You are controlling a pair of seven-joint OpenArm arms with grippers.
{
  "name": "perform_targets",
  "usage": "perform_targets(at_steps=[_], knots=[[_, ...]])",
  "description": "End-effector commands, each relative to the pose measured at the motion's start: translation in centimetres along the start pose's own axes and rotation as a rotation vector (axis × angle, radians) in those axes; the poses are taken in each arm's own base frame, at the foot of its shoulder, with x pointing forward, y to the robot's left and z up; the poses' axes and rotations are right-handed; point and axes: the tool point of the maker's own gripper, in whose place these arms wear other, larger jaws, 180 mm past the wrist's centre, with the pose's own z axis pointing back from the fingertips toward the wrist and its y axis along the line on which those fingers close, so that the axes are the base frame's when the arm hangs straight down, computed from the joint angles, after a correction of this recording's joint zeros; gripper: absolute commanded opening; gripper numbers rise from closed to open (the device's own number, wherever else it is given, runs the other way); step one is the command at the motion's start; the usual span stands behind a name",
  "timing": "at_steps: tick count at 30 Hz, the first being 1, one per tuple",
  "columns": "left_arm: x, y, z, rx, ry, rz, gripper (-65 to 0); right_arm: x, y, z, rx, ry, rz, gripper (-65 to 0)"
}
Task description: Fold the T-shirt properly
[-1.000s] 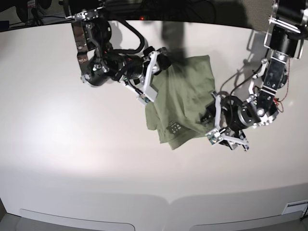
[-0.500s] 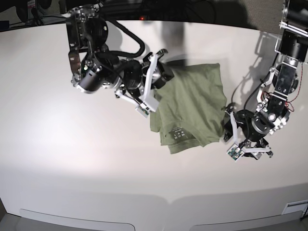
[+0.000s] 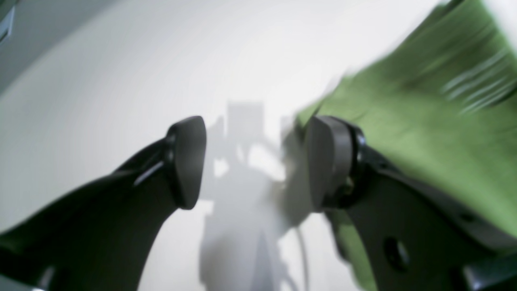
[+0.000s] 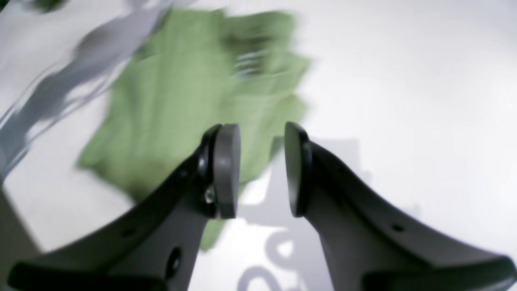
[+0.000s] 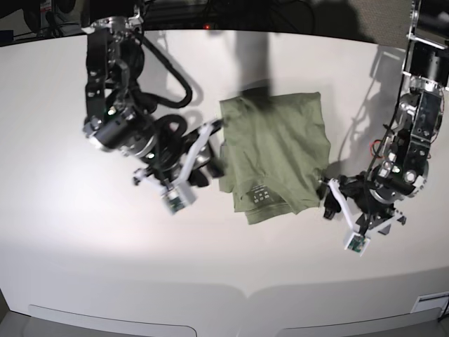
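Where one T-shirt (image 5: 280,147) lay, two grippers, left (image 5: 351,210) and right (image 5: 191,175), flanked it, pincers apart. Cables (image 5: 312,14) ran behind it.

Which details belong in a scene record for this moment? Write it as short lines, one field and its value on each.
garment: olive-green short-sleeved cotton T-shirt
garment state: bunched into a compact, uneven bundle, lower layers jutting out
marking: small white printed label near the lower edge in the base view
surface: smooth white table
left end effector: open, beside the T-shirt, holding nothing
right end effector: open, holding nothing
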Motion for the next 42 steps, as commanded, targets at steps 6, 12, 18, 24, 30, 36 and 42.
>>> perform_targets(at_steps=[6, 12, 18, 24, 30, 36, 42], knots=[[2.6, 3.1, 5.1, 0.093, -0.129, 0.059, -26.4, 1.2, -5.6, 3.3, -0.157, -0.065, -0.069, -45.6], [-1.8, 4.4, 9.8, 0.138, -0.093, 0.142, -26.4, 0.4, -7.5, 8.2, -0.216, -0.094, -0.137, -45.6], [-9.6, 1.8, 12.7, 0.101, 0.094, 0.134, -26.4, -4.3, -6.8, 14.0, -0.307, -0.028, -0.216, -45.5], [-16.5, -2.1, 17.1, 0.052, 0.305, 0.091, -26.4, -11.8, -4.0, 20.0, -0.361, 0.19, -0.335, -45.5], [-21.2, -5.1, 22.0, 0.014, 0.462, 0.057, -26.4, -17.9, -1.2, 25.2, -0.4, 0.39, -0.456, -45.6], [-27.2, -8.2, 26.7, -0.008, 0.605, 0.086, -26.4, -22.1, 1.4, 27.4, -0.375, 0.502, -0.568, -45.5], [-35.6, -8.2, 28.2, 0.016, 0.7, 0.157, -26.4, -29.0, 3.0, 27.5, -0.314, 0.572, -0.782, -45.5]])
